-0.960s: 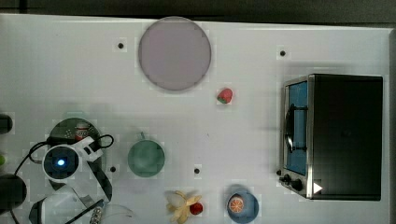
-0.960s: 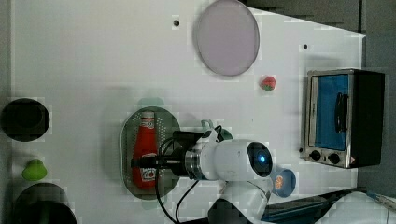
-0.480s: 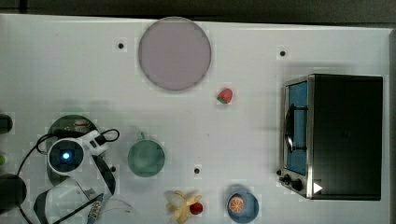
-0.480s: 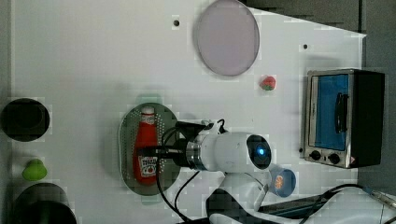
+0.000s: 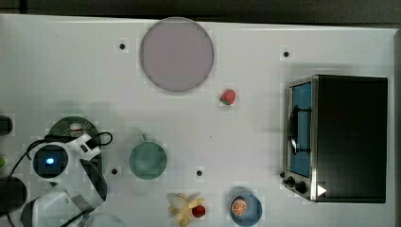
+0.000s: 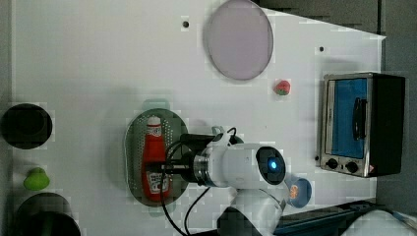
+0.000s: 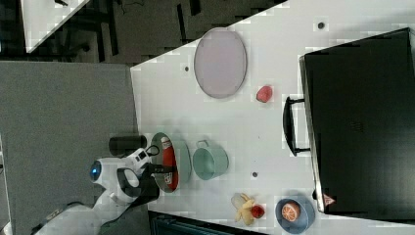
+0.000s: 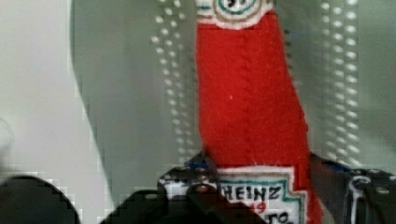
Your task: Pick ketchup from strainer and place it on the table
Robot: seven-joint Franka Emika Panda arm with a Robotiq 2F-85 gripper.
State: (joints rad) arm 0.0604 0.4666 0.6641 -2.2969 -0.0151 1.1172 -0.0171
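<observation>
Tool [image 8: 261, 196] is down inside the pale green oval perforated plastic strainer [image 6: 135, 147], lower left of the left view. You've got its fingers [image 8: 187, 193] partly closed on either side of the red squeeze ketchup bottle with a white cap [image 6: 153, 157], at the label end. That bottle lies flat along the strainer basin, cap toward the frame's top. Strainer sits on the white tabletop [image 6: 98, 64]. Round teal mug [image 5: 148, 160] is just right of the arm in the top view's lower left.
</observation>
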